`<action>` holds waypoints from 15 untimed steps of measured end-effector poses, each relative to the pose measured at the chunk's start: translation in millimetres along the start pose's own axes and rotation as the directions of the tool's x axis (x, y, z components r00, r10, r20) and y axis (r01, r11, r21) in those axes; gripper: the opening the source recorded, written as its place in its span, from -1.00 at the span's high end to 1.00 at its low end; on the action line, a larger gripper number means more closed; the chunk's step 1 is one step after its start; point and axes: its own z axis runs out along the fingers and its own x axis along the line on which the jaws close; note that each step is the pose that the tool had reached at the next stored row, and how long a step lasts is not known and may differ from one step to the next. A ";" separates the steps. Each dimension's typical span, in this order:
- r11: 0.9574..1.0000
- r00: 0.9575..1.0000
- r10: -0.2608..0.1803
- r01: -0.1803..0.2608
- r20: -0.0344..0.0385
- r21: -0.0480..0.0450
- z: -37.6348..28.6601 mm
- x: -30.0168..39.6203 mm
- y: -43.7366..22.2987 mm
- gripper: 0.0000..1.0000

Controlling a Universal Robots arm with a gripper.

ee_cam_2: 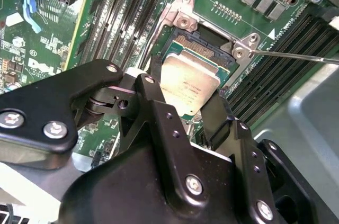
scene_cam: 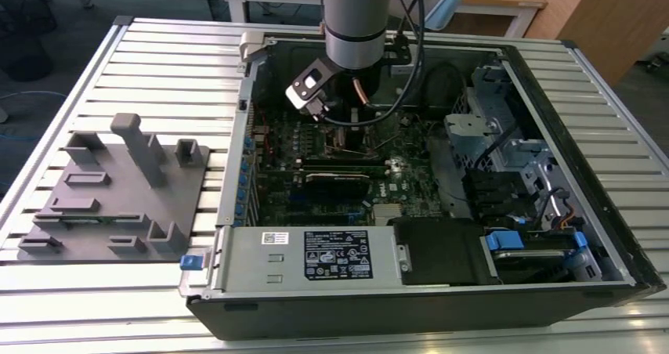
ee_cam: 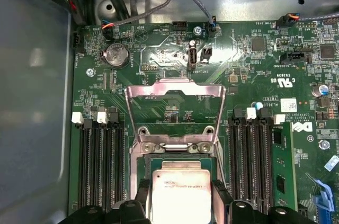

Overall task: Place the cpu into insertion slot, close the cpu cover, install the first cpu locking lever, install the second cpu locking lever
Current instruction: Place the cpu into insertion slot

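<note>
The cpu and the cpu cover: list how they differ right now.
The cpu is a solid plate; the cpu cover is an open frame with green board showing through its window. The cpu sits between the fingers of the gripper over the insertion slot; the cpu cover is swung open, away from it, untouched. Both are silver metal and roughly square.

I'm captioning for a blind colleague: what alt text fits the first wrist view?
The pincer grips the cpu at the insertion slot. Beyond it the cpu cover stands open, with dark memory slots on either side.
</note>
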 end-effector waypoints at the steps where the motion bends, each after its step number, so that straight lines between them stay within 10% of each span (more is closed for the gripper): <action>1: 1.000 1.000 0.000 0.000 0.000 0.000 0.0 0.0 0.0 -0.08; 15: 1.000 1.000 0.000 0.000 0.000 0.000 7.0 1.7 -4.2 -0.08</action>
